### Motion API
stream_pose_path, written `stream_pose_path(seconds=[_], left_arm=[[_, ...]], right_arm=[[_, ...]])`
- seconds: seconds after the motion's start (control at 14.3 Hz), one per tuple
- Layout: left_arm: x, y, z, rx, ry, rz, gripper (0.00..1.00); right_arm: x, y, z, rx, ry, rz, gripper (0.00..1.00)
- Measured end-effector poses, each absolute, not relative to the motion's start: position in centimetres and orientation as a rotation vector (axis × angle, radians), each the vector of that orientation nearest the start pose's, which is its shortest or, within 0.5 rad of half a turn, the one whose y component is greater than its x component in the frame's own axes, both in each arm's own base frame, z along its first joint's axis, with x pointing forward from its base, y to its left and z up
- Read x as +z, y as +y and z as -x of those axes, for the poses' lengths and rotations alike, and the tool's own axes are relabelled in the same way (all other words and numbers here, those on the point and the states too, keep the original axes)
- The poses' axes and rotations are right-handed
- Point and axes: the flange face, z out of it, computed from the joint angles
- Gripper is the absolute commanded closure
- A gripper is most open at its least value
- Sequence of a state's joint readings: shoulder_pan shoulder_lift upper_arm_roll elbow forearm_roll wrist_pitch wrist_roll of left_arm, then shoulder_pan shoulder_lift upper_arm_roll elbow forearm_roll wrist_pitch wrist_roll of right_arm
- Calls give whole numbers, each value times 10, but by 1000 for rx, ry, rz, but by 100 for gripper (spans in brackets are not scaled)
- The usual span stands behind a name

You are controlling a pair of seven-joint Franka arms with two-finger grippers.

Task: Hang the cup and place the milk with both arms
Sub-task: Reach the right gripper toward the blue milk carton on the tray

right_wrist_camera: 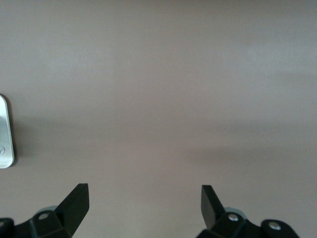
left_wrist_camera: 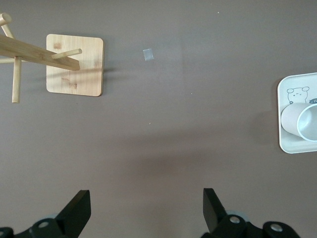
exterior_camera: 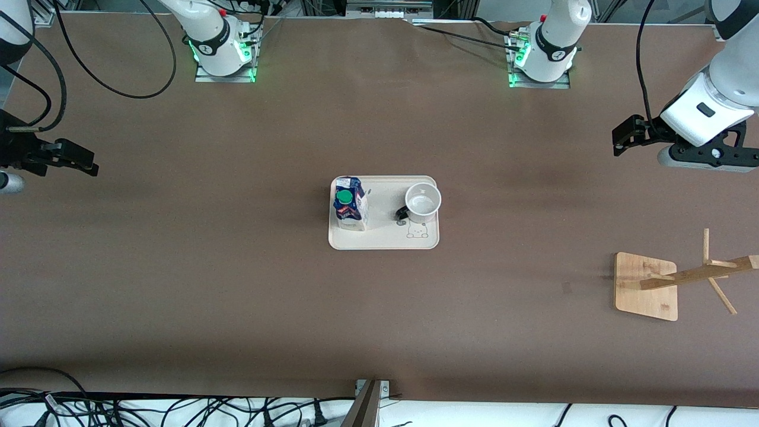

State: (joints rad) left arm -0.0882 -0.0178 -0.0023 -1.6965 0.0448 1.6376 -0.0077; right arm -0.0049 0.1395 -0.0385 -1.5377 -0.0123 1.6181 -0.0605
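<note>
left hand (left_wrist_camera: 143, 210) spread, empty | right hand (right_wrist_camera: 143, 208) spread, empty, over table

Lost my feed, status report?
Left hand and right hand open, empty, over bare table. Cup and milk on tray. Nothing blocking.

Even, diffuse light from overhead falls on the matte brown counter (exterior_camera: 237, 284), bright enough and without glare. Shadows are soft: a faint band beside the tray (exterior_camera: 384, 240), a blurred smear by the wooden rack (exterior_camera: 646, 286). Green lamps glow at both arm bases. The right wrist view looks paler and hazier (broad dim bands cross its counter); the front view stays sharp to its edges.
</note>
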Motion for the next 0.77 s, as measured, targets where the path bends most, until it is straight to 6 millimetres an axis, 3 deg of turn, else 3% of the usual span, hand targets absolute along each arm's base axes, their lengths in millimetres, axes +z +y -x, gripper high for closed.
stream_pose_path(seconds=[0.28,0.49,0.77], left_arm=[[581,-45,-549,61,134,3091,0],[581,-45,-549,61,134,3091,0],[581,-45,-549,61,134,3091,0]], right_arm=[[545,-1,-601,181,-93,3142,0],[537,43,-600,219,-153,3131,0],[505,89,-610,255,-142,3055,0]])
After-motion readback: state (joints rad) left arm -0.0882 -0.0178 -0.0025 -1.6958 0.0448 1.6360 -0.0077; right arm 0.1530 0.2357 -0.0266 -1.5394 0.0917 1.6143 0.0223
